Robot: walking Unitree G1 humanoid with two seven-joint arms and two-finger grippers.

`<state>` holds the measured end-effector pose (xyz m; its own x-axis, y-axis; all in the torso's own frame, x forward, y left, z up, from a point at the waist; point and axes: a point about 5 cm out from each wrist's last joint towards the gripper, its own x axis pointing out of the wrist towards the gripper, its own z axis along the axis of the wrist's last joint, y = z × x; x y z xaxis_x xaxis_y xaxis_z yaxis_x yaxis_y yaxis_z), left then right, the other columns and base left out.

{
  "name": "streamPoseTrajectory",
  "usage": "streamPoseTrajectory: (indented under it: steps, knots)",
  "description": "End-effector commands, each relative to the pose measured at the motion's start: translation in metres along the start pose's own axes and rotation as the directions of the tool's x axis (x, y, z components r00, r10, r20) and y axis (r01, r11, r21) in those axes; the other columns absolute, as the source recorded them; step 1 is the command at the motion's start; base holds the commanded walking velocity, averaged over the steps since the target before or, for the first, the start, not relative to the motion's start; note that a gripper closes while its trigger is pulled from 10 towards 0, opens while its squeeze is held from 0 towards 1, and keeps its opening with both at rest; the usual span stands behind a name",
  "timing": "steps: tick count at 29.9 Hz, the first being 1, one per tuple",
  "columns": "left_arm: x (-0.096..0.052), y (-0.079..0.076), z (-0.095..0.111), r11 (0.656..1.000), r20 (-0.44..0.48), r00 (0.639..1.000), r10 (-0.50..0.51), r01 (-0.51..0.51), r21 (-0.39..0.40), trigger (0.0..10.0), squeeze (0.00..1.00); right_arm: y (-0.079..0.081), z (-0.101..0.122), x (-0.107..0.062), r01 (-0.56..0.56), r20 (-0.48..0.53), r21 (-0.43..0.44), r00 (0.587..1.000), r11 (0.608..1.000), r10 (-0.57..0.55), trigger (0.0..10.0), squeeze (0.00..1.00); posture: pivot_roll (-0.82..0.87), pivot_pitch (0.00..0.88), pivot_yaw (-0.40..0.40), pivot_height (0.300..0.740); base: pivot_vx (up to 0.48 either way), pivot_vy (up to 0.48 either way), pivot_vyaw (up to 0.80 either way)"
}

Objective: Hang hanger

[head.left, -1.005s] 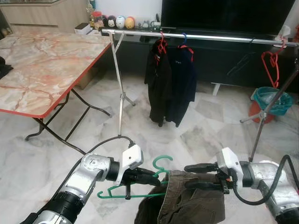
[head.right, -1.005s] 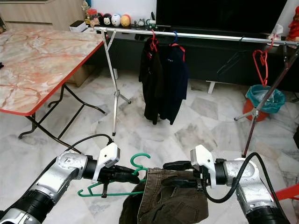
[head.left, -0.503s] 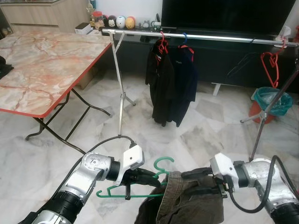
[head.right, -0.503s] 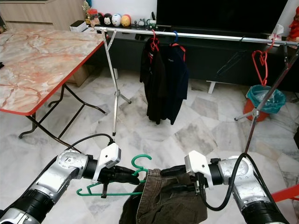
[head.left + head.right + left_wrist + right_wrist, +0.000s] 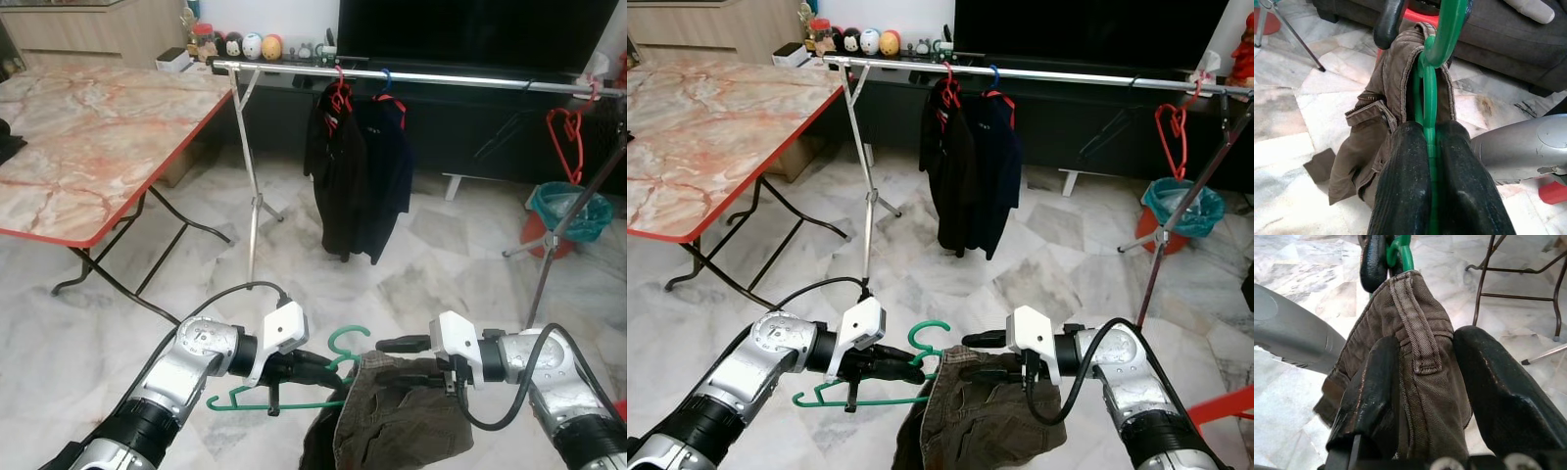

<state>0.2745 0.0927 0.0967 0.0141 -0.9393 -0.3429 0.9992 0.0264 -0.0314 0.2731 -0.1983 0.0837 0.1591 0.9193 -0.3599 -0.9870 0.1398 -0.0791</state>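
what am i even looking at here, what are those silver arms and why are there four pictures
It is a humanoid house robot. Two pictures come from cameras in its head, looking down at its own silver arms; two come from cameras on its wrists. Its left gripper is shut on a green hanger. Its right gripper is open around the waistband of brown trousers draped on that hanger. Ahead stands a metal clothes rail with dark clothes already hanging, and a marble-topped folding table on its left. The floor is pale marble tile.
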Motion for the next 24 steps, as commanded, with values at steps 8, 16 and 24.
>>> streamPoseTrajectory:
  steps: [8,16,24]
  knots:
    - [0.003,-0.002,0.023,0.995,0.056,0.996,-0.063,0.059,0.083,10.0,0.00,0.008,-0.005,0.003,-0.103,0.015,0.076,0.995,0.992,0.102,10.0,0.00,0.07,0.000,-0.031,0.740,0.000,0.000,0.00]
    - [0.003,-0.002,0.025,0.994,0.063,0.996,-0.069,0.063,0.088,10.0,0.00,0.010,-0.008,0.006,-0.120,0.016,0.118,0.993,0.986,0.119,10.0,0.00,0.07,0.000,-0.033,0.740,0.000,0.000,0.00]
    - [0.003,-0.002,0.027,0.994,0.066,0.996,-0.066,0.060,0.091,10.0,0.00,0.011,-0.009,0.008,-0.128,0.025,0.144,0.992,0.981,0.126,0.0,0.00,0.08,0.000,-0.033,0.740,0.000,0.000,0.00]
